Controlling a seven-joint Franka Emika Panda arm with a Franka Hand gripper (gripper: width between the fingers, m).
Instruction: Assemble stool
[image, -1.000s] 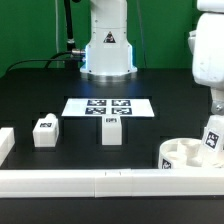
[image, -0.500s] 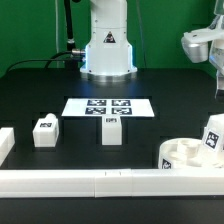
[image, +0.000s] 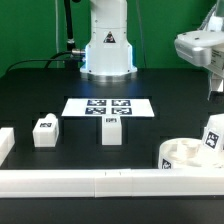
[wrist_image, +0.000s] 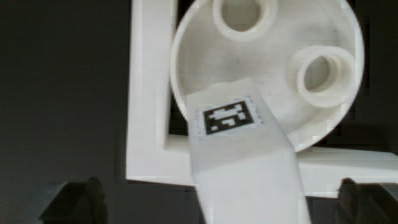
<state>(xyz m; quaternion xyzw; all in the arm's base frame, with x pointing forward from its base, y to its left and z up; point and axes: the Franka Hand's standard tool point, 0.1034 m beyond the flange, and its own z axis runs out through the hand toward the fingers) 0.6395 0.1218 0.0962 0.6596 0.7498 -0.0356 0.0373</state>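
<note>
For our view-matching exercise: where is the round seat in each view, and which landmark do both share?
Exterior view: seat at the exterior view's lower right, against the border bar.
Wrist view: seat fills much of the picture.
Shared landmark: the tagged leg at the seat.

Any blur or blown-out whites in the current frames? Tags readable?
Exterior view: marker board tags crisp, arm at the exterior view's right edge smeared. Wrist view: seat washed out and soft, tag on the leg readable, fingertips dark and out of focus.
</note>
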